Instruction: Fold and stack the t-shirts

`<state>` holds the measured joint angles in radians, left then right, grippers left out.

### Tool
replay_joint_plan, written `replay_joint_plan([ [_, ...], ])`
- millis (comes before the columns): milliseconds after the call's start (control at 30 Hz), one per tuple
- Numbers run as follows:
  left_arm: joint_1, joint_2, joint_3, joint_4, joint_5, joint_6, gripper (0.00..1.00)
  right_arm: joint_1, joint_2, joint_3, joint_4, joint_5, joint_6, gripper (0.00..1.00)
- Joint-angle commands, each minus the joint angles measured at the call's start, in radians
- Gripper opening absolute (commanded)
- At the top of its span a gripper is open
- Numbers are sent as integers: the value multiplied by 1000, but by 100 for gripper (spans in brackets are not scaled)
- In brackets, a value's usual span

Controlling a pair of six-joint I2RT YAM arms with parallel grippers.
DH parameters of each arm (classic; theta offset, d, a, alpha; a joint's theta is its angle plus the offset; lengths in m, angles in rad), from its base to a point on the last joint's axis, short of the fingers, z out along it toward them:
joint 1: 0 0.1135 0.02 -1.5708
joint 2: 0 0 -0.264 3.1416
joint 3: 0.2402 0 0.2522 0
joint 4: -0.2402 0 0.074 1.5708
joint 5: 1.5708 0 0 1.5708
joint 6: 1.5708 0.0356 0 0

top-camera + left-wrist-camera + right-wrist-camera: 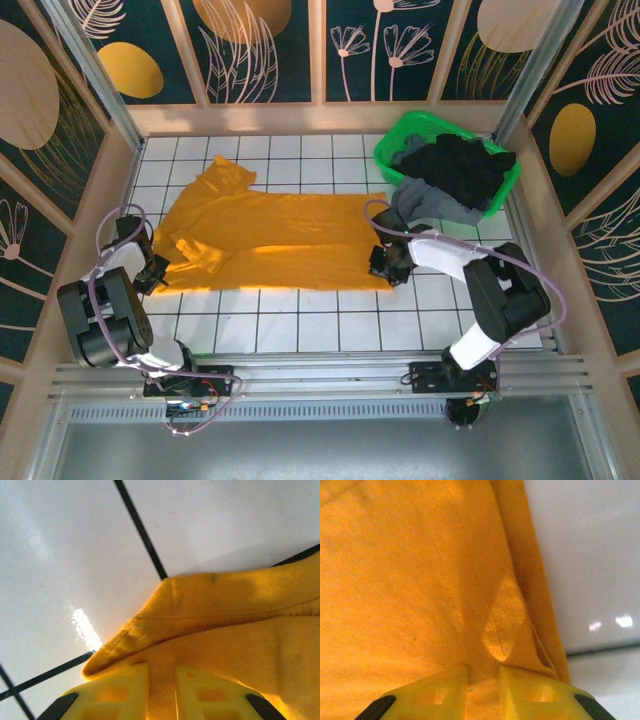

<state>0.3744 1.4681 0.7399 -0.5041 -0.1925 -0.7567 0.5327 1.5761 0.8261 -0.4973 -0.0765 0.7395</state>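
A large mustard-orange t-shirt (280, 240) lies spread flat across the white tiled table, with one sleeve pointing to the far left. My left gripper (153, 272) is at the shirt's near left edge. In the left wrist view its yellow fingers (120, 690) are at a fold of the orange cloth (240, 605); the left gripper (162, 667) is slightly open. My right gripper (388, 264) sits at the shirt's near right corner. There the right gripper (482, 670) is slightly open at the hemmed edge of the cloth (395, 580). A black t-shirt (460, 165) and a grey one (425, 205) lie heaped in the basket.
The bright green plastic basket (398, 135) stands at the back right, the grey cloth spilling over its near side. White tiles (300, 320) run along the near edge in front of the shirt. Frame posts and patterned walls close in the table.
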Motion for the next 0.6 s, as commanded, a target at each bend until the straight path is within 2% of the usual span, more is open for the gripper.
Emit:
replay_joint_plan([
  [0, 6, -44, -4, -37, -24, -29, 24, 33, -44, -39, -104, 23, 38, 29],
  [100, 6, -100, 39, -46, -6, -56, 32, 55, -80, 20, -111, 65, -2, 36],
  [167, -3, -134, 71, -46, 11, -73, 34, 66, -87, 78, -115, 82, -36, 40],
  [267, -67, -131, 128, -48, 86, -84, 40, 78, -85, 146, -80, 43, -105, 47],
  [333, -136, -94, 154, -69, 149, -107, 44, 78, -82, 168, -10, -62, -156, 52],
  [467, -250, -100, 77, -32, 266, -215, 47, 79, -42, 200, 156, -370, -192, 57],
  [567, -302, -122, 12, -5, 297, -277, 48, 83, 2, 242, 204, -470, -172, 58],
])
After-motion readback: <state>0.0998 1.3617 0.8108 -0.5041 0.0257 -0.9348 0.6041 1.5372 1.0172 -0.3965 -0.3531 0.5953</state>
